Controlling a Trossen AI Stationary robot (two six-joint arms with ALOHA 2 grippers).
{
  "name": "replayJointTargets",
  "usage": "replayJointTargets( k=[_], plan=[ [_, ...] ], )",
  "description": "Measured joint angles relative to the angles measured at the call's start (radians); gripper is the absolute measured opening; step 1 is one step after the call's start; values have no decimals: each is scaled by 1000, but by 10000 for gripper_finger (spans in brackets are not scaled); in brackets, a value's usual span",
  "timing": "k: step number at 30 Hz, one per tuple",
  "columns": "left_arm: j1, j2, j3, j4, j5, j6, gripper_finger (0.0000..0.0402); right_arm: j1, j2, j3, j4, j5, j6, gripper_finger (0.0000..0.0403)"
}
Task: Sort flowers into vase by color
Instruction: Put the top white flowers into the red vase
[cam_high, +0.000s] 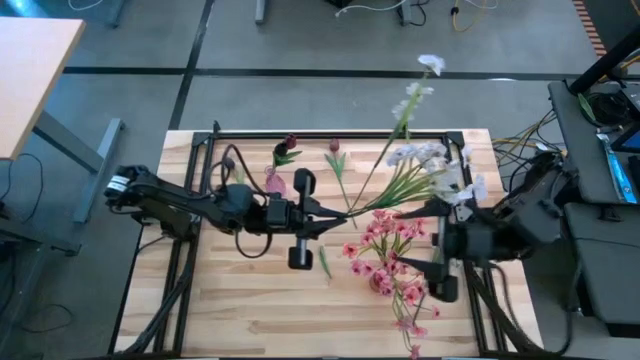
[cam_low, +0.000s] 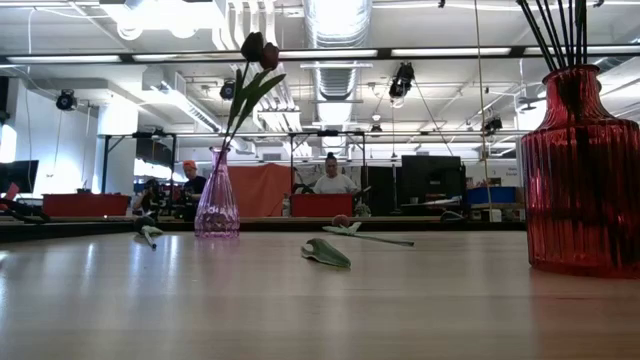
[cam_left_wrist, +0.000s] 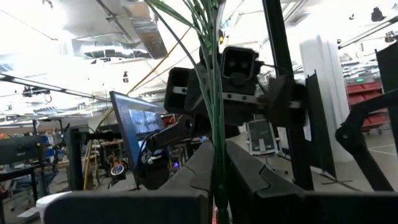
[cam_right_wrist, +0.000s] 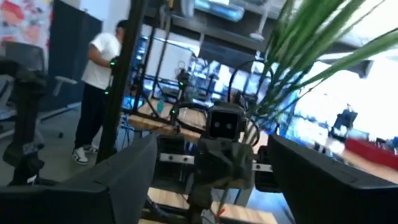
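You had the left gripper (cam_high: 340, 215) clamped on the white spray's (cam_high: 432, 160) thin stems just left of the red vase (cam_low: 586, 170), right gripper (cam_high: 425, 235) spread apart beside it; stems looked light, springy, best pinched low.

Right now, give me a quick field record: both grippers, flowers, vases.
left gripper: shut on the thin green stems of the white-bloomed flower spray, at table centre
right gripper: open, in the air above the pink-bloomed spray
small pink glass vase: holds dark maroon tulip buds
ribbed red glass vase: dark stems stand in it
loose green leaf: lying on the wooden table
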Motion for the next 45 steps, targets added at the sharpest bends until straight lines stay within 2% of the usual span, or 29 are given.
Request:
replayJointTargets(
  k=[4, 8, 14, 20, 23, 26, 36, 41, 45],
  plan=[
    [0, 39, 0, 52, 0, -3, 5, -55, 31, 39, 2, 30, 80, 335],
    [0, 64, 0, 99, 1, -3, 6, -111, 41, 41, -4, 34, 153, 349],
    [0, 82, 0, 124, 18, -10, 6, -156, 54, 40, 6, 12, 155, 344],
    [2, 103, 0, 123, -8, -18, 6, -186, 61, 40, 4, -85, 165, 320],
    [3, 107, 0, 124, -23, -18, 6, -190, 61, 40, 6, -86, 175, 292],
    [3, 108, 0, 124, -24, -16, 6, -190, 61, 40, 4, -86, 182, 246],
    [3, 108, 1, 124, -25, -2, 9, -190, 67, 40, 3, -115, 173, 28],
    [3, 108, 1, 124, -30, -16, 35, -189, 65, 40, -3, -116, 178, 14],
    [3, 84, 1, 63, -31, -17, 86, -165, 50, 69, -56, -102, 173, 13]
  ],
)
